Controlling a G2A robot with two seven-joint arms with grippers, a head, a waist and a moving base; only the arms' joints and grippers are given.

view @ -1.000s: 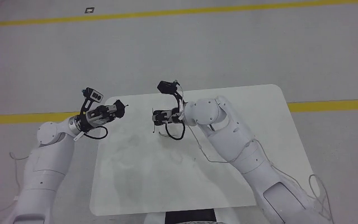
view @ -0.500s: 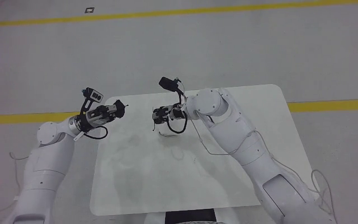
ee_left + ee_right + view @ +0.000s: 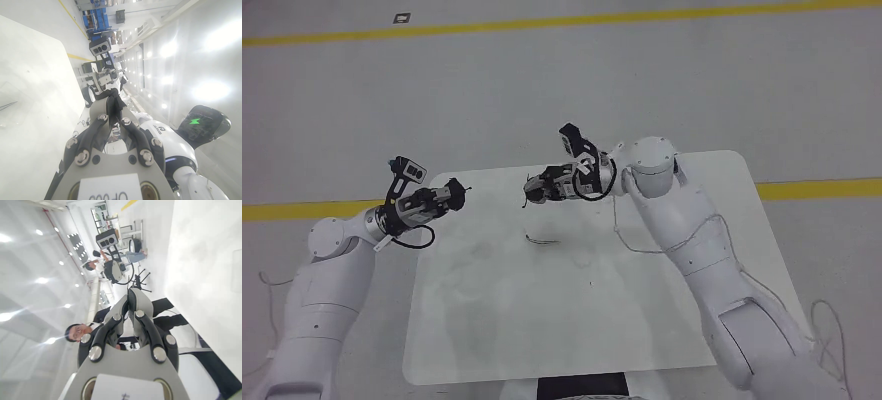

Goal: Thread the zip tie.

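The right gripper hangs over the far edge of the worktop, at about 12 o'clock on it. Its fingers are pressed close together on the zip tie, a thin black strip that runs between the pads and pokes out a little past the tips.

The left gripper is at 9 o'clock from the right one and well apart from it, just off the worktop's far left corner. Its fingers are also drawn narrow, pinching a dark piece that sticks out at the tips. What that piece is cannot be told.

A loose thin strand lies flat on the worktop at 6 o'clock from the right gripper, touching neither gripper.
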